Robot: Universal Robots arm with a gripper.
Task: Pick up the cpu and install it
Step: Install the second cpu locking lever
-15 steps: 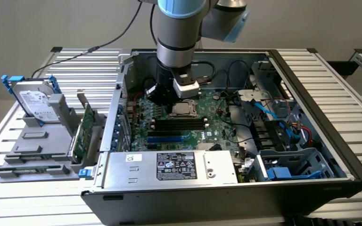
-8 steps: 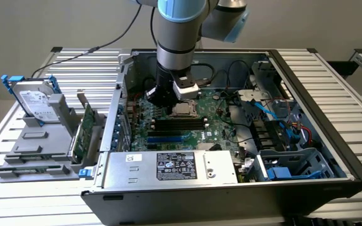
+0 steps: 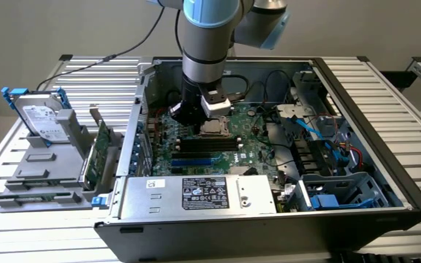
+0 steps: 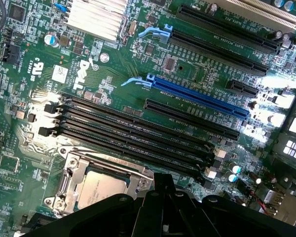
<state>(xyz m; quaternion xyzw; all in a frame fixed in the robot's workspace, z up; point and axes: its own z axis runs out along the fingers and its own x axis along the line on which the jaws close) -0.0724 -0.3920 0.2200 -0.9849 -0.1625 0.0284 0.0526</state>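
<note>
I am hovering my gripper (image 3: 209, 118), fingers together and holding nothing, just above the cpu (image 4: 102, 188) already sitting in its socket (image 4: 69, 182) on the motherboard (image 4: 113, 64), so what remains, I judge, is securing it.

You see the cpu (image 4: 102, 190) with a dull, brushed silver metal top, seated in a socket frame (image 4: 69, 170) of brighter, shiny metal. Around that frame, the motherboard (image 4: 113, 74) is glossy green laminate, its memory slots (image 4: 138, 131) matt black plastic, one shorter slot (image 4: 202, 98) smooth blue plastic. Beyond the memory slots from the frame, a finned heatsink (image 4: 96, 17) looks like pale bare metal. The computer case (image 3: 386, 164) is matt dark painted metal; your desk (image 3: 408, 93) is ribbed, satin aluminium. The gripper (image 4: 163, 212) housing is matt black.
</note>
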